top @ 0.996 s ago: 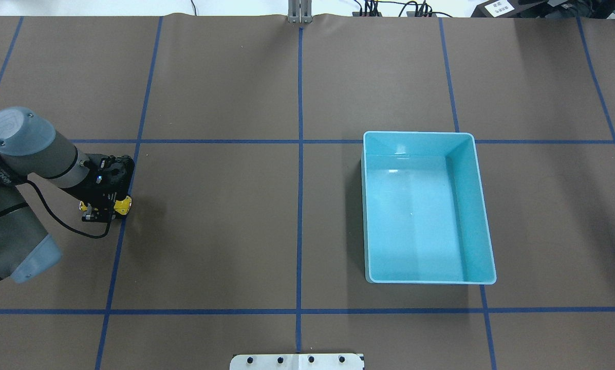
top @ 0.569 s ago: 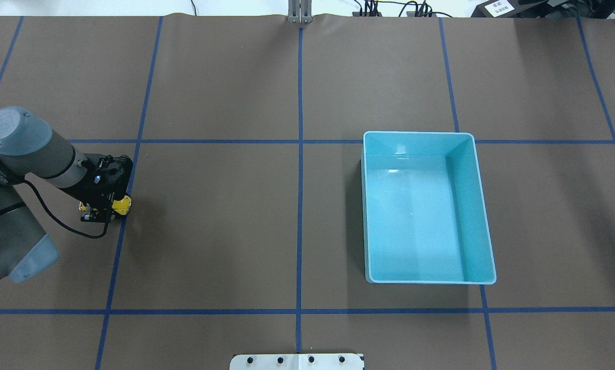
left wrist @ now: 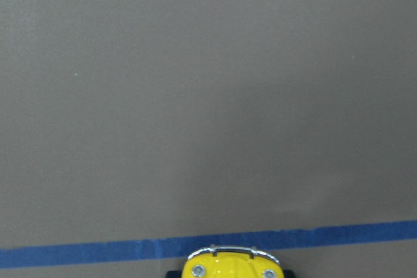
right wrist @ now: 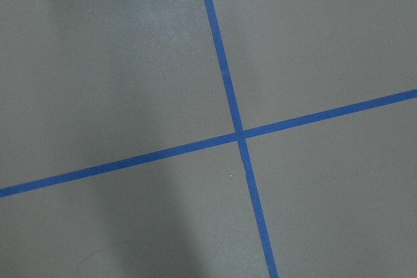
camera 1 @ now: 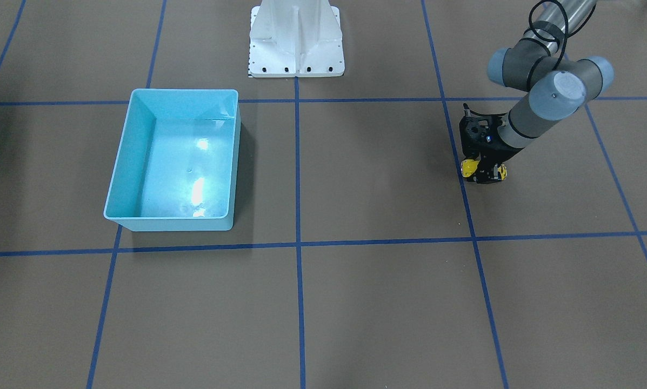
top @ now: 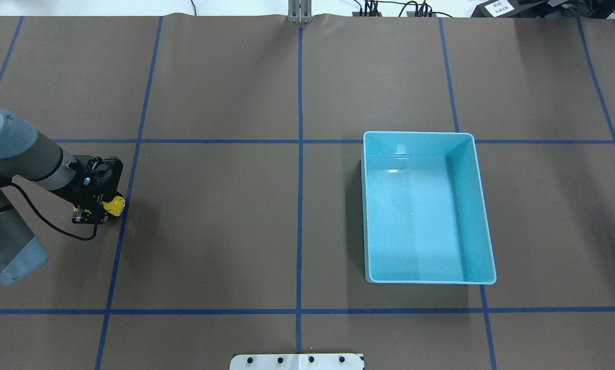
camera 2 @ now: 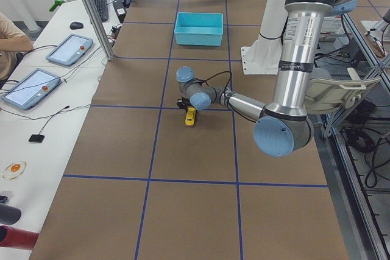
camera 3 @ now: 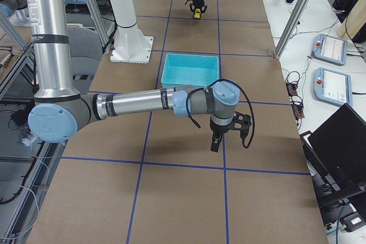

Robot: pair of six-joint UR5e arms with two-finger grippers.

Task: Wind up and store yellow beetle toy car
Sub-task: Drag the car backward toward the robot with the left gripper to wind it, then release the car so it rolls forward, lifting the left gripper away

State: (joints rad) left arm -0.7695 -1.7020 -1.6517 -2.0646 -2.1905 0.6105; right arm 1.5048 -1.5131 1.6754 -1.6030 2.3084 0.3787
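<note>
The yellow beetle toy car sits low at the brown table, on a blue tape line at the far left. My left gripper is shut on it, with the car's nose sticking out past the black fingers. The car also shows in the front-facing view, the left wrist view and the exterior left view. The light blue bin stands open on the right half of the table. My right gripper shows only in the exterior right view, well above the table; it is open.
The table is covered in brown paper with a grid of blue tape lines. The white robot base plate stands at the robot's edge of the table. The bin also shows in the front-facing view. The right wrist view shows only a tape crossing.
My left gripper has moved a little further left along the table with the yellow car in it. The bin has not moved.
</note>
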